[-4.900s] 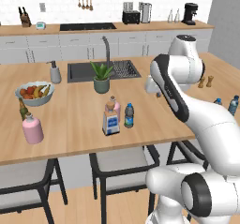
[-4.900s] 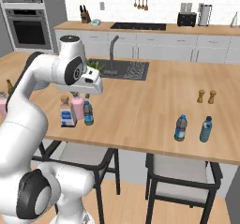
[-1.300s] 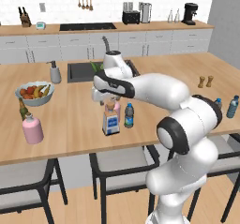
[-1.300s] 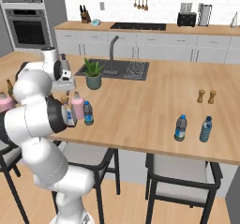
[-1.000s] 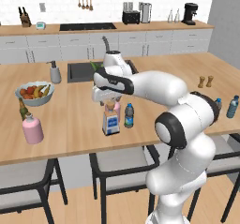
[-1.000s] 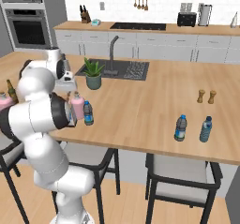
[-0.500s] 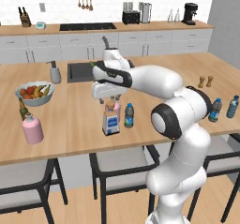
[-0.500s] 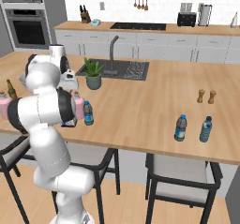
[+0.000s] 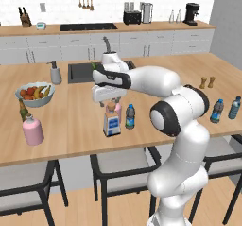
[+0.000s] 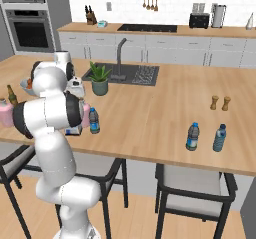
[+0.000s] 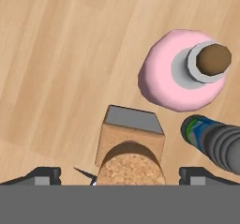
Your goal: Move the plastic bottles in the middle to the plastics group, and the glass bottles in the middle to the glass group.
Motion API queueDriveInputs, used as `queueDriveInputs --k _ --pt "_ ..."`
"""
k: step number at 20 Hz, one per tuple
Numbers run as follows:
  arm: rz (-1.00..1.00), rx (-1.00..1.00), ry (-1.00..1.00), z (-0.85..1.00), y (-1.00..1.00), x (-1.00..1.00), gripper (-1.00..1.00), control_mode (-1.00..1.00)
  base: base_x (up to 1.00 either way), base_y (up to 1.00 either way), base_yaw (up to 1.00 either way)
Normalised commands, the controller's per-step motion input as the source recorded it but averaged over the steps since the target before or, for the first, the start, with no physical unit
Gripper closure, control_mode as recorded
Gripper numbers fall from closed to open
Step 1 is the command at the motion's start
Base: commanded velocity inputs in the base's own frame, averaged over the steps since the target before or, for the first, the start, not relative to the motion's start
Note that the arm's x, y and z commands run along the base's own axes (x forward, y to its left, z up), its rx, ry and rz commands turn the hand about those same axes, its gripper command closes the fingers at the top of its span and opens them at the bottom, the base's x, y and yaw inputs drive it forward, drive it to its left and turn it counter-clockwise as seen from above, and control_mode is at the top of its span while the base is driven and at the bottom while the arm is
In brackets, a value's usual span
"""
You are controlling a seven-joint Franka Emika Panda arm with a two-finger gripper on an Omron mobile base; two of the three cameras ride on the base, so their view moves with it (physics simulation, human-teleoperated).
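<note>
Three bottles stand in the middle of the island. The flat square glass bottle point(image 9: 112, 122) with a tan stopper point(image 11: 131, 168) is right under my gripper point(image 9: 109, 100), which is open with one fingertip point(image 11: 45, 174) on each side of the stopper. Behind it stands the round pink glass bottle point(image 11: 174, 79), and beside it the small plastic water bottle point(image 9: 130, 117) point(image 10: 93, 121) point(image 11: 213, 141). The glass group, a stout pink bottle point(image 9: 33, 130) and a thin dark bottle point(image 9: 22, 110), is at the left. The plastics group point(image 9: 217, 110) point(image 10: 193, 136) stands as a pair at the right end.
A fruit bowl point(image 9: 35, 93) sits behind the glass group. A sink point(image 9: 80, 72) with a faucet and a potted plant point(image 10: 100, 78) lie beyond the middle bottles. Salt and pepper shakers point(image 10: 220, 103) stand toward the right. Stools line the island's near edge.
The hand has sunk a little over the flat square bottle while the arm's elbow swung. The jaws stayed open and no bottle moved.
</note>
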Motion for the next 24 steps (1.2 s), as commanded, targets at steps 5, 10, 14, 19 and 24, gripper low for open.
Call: queueDriveInputs --k 5,10,14,19,24 --pt "0.01 0.0 0.01 -0.04 0.0 0.0 -1.0 -1.0 0.0 0.0 0.0" --pt "0.0 0.0 0.0 -0.24 0.0 -0.05 -1.0 -1.0 0.0 0.0 0.0" --pt "0.0 0.0 0.0 -0.27 0.0 -0.02 -1.0 -1.0 0.0 0.0 0.0" --pt "0.0 0.0 0.0 -0.13 0.0 -0.16 -1.0 -1.0 0.0 0.0 0.0" --pt "0.0 0.0 -0.01 0.0 -0.04 -0.16 -1.0 -1.0 0.0 0.0 0.0"
